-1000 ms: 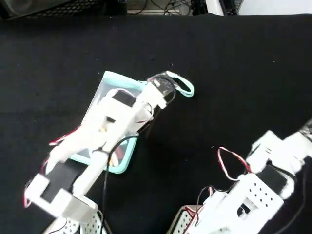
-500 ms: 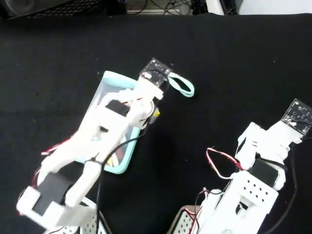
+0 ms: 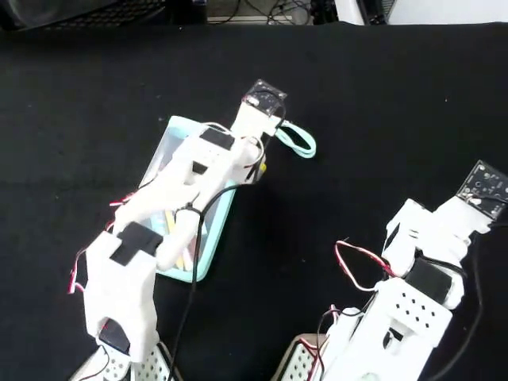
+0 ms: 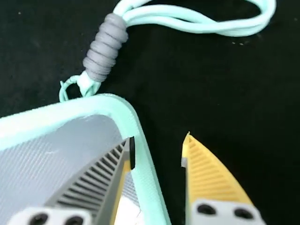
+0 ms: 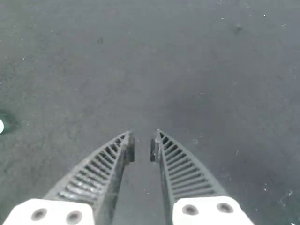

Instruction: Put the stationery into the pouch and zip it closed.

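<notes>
Where the left arm leans over the pouch's far corner, its end effector (image 4: 157, 145) is released, the fingers spread to either side of the pouch's border: the grey ribbed finger (image 4: 101, 176) lies over the clear face and the yellow finger (image 4: 206, 176) over bare cloth just outside the rim, with nothing gripped between them. That border belongs to the flat rectangular pouch with a mint-green edge and a see-through front (image 3: 168, 147), which lies tilted left of centre in the high view, much of it covered by the white arm. From its rounded corner a grey wound cord stopper (image 4: 105, 47) leads to a mint-green cord loop (image 3: 295, 141) lying on the table just above and right of the pouch. Through the pouch's lower part some pale yellow stationery (image 3: 181, 250) shows, too hidden to tell apart. The right end effector (image 5: 143, 140), at the lower right of the high view and well apart from the pouch, has its two grey ribbed fingers drawn together to a narrow slit, gripping nothing, above the black cloth-covered table (image 3: 381, 95).
</notes>
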Tool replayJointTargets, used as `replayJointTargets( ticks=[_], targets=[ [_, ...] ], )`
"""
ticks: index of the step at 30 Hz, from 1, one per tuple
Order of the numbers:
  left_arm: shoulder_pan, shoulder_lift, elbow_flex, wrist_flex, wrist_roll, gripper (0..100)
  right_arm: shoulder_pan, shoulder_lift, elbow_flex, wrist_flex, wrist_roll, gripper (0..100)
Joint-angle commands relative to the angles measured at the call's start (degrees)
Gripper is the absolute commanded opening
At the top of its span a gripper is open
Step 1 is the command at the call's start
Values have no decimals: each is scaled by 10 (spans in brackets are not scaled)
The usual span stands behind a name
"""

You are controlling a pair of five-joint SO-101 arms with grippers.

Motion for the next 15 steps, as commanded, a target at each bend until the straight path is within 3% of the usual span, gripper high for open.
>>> replayJointTargets(
  ticks=[1,9,15],
  targets=[
    [-23,4,-38,0,2,185,-7,4,-1,-2,0,85],
    [-66,55,-74,4,-29,184,-7,4,-2,0,0,85],
    [-44,87,-74,5,-37,184,-7,4,-3,-2,0,85]
  ],
)
